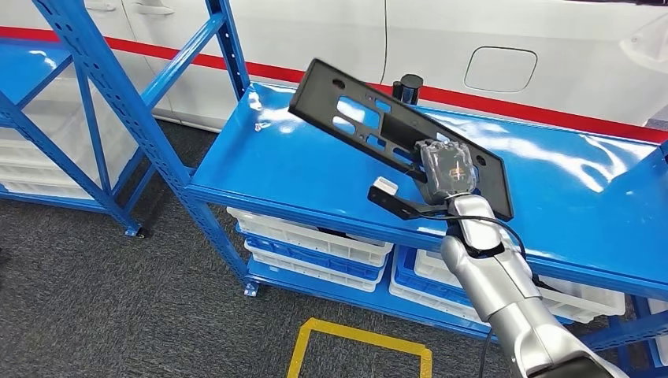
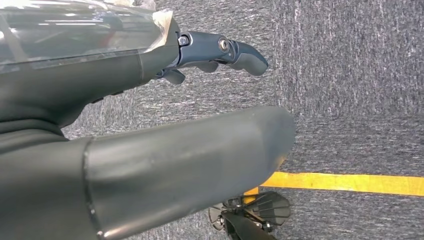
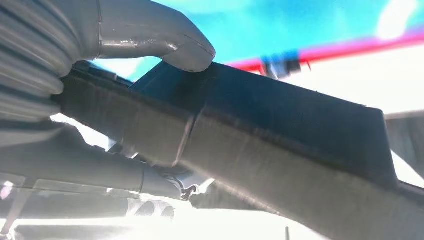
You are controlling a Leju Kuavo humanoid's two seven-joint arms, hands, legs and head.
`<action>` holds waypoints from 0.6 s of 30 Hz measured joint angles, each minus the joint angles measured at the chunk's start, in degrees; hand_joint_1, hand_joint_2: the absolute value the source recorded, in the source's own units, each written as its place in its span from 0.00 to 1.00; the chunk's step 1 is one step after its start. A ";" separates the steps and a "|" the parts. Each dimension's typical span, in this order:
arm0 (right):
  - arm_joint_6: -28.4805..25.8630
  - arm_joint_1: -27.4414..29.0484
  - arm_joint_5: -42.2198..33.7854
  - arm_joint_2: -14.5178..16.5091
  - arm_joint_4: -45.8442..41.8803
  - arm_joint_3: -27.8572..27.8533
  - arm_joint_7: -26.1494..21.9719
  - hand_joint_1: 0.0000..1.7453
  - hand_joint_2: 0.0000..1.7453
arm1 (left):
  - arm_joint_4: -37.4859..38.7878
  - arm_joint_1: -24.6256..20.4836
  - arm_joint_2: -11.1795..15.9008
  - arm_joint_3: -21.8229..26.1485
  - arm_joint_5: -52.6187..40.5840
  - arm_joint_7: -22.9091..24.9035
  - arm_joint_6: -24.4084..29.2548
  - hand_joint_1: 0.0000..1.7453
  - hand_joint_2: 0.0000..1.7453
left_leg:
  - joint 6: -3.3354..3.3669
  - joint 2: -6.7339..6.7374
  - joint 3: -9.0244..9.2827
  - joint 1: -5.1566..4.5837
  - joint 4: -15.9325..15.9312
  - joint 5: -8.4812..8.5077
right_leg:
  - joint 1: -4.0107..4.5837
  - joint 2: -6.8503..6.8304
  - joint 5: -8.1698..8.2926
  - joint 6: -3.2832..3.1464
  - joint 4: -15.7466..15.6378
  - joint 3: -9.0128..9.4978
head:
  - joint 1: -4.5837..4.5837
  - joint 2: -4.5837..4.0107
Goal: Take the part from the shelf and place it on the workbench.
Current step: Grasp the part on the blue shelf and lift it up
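A long flat black part (image 1: 358,118) with several cut-outs hangs tilted above the blue shelf top (image 1: 276,165). My right hand (image 1: 447,169) grips it near its right end, with the silver arm coming up from the lower right. Up close in the right wrist view, the grey thumb (image 3: 170,42) presses on the dark part (image 3: 280,135) and the other fingers clamp it from the far side. My left hand (image 2: 220,55) hangs over grey carpet, its dark fingers loosely curled and holding nothing.
White and blue bins (image 1: 315,244) sit on the lower shelf level. A small black cylinder (image 1: 407,85) stands at the back of the shelf top. Blue rack uprights (image 1: 118,102) stand at the left. A yellow floor marking (image 1: 358,346) lies on the carpet below.
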 joint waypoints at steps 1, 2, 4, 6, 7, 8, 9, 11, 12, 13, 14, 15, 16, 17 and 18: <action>-0.96 0.75 -0.98 -0.17 -2.73 -0.78 -0.49 0.94 1.00 | 0.00 0.01 -0.04 0.00 -0.10 0.08 0.04 0.00 0.00 | 0.00 -0.01 -0.03 0.00 0.00 0.00 | 0.00 0.00 0.00 0.00 0.00 -0.02 | 0.01 0.00; -1.83 1.34 -1.56 -0.36 -5.29 -1.56 -0.89 0.94 1.00 | 0.00 0.01 -0.09 0.00 -0.23 0.18 0.09 0.00 0.00 | 0.00 0.00 -0.05 0.00 0.00 0.00 | 0.00 0.00 0.00 0.00 0.00 -0.04 | 0.00 0.00; -3.42 1.94 -2.03 -0.70 -9.66 -3.05 -1.42 0.94 1.00 | 0.00 0.01 -0.20 -0.01 -0.52 0.53 0.20 0.00 0.00 | 0.00 0.01 -0.07 0.00 0.00 0.00 | 0.00 0.00 0.00 0.00 0.00 -0.06 | 0.00 0.00; -5.19 2.02 -2.20 -1.07 -13.06 -4.49 -2.08 0.94 1.00 | 0.00 0.01 -0.31 -0.03 -0.82 0.96 0.35 0.00 0.00 | 0.00 0.02 -0.06 -0.01 0.00 0.00 | -0.01 0.00 0.00 0.00 0.00 -0.06 | 0.01 0.00; -6.23 1.94 -2.51 -1.25 -14.46 -5.19 -2.62 0.94 1.00 | 0.00 0.01 -0.39 -0.05 -0.96 1.12 0.47 0.00 0.00 | 0.00 0.02 -0.06 -0.01 0.00 0.00 | -0.01 0.00 0.00 0.00 0.00 -0.05 | 0.01 0.00; -7.27 1.79 -3.07 -1.43 -15.72 -5.85 -3.31 0.94 1.00 | 0.00 0.00 -0.47 -0.08 -1.06 1.17 0.62 0.00 0.00 | 0.00 0.03 -0.06 -0.02 0.00 0.00 | -0.02 0.00 0.01 0.00 0.00 -0.05 | 0.01 0.00; -8.23 1.57 -3.92 -1.58 -16.81 -6.42 -4.07 0.94 1.00 | 0.00 -0.02 -0.56 -0.09 -1.10 1.15 0.75 0.00 0.00 | 0.00 0.04 -0.06 -0.04 0.00 0.00 | -0.03 0.01 0.01 0.00 0.00 -0.05 | 0.00 0.00; -9.66 1.13 -6.76 -1.85 -18.96 -7.32 -5.94 0.94 1.00 | 0.00 -0.07 -0.70 -0.11 -1.15 1.07 0.94 0.00 0.00 | 0.00 0.07 -0.04 -0.06 0.00 0.00 | -0.04 0.01 0.01 0.00 0.00 -0.05 | 0.00 0.00; -10.07 1.00 -8.75 -1.98 -20.04 -7.66 -6.99 0.94 1.00 | 0.00 -0.09 -0.75 -0.11 -1.15 1.03 0.98 0.00 0.00 | 0.00 0.07 -0.04 -0.07 0.00 0.00 | -0.04 0.01 0.01 0.00 0.00 -0.05 | 0.00 0.00; -10.22 0.97 -11.40 -2.09 -21.14 -7.90 -8.21 0.94 1.00 | 0.00 -0.10 -0.78 -0.11 -1.14 1.01 1.04 0.00 0.00 | 0.00 0.07 -0.04 -0.07 0.00 0.00 | -0.03 0.01 0.01 0.00 0.00 -0.05 | 0.00 0.00; -9.94 1.06 -14.88 -2.19 -22.25 -8.05 -9.51 0.94 1.00 | 0.00 -0.10 -0.81 -0.10 -1.10 1.03 1.10 0.00 0.00 | 0.00 0.07 -0.04 -0.07 0.00 0.00 | -0.03 0.01 0.01 0.00 0.00 -0.05 | 0.00 0.00; -8.84 1.34 -20.07 -2.27 -23.56 -8.17 -11.34 0.94 1.00 | 0.00 -0.10 -0.84 -0.10 -1.01 1.08 1.15 0.00 0.00 | 0.00 0.07 -0.04 -0.07 0.00 0.00 | -0.03 0.01 0.00 0.00 0.00 -0.06 | -0.01 0.00; -6.68 1.88 -27.04 -2.36 -25.16 -8.25 -13.53 0.94 1.00 | 0.00 -0.10 -0.85 -0.09 -0.83 1.13 1.20 0.00 0.00 | 0.00 0.06 -0.04 -0.06 0.00 0.00 | -0.03 0.01 0.00 0.00 0.00 -0.06 | -0.01 0.00; -3.37 2.76 -35.89 -2.46 -27.18 -8.32 -15.99 0.94 1.00 | 0.00 -0.08 -0.86 -0.08 -0.61 1.15 1.22 0.00 0.00 | 0.00 0.06 -0.04 -0.06 0.00 -0.01 | -0.03 0.01 0.00 0.00 0.00 -0.06 | 0.01 0.00; 0.53 3.91 -45.40 -2.58 -29.41 -8.39 -18.45 0.94 1.00 | 0.00 -0.06 -0.87 -0.08 -0.35 1.15 1.21 0.00 0.00 | 0.00 0.06 -0.05 -0.06 0.00 -0.01 | -0.02 0.00 0.00 0.00 0.00 -0.07 | 0.00 0.00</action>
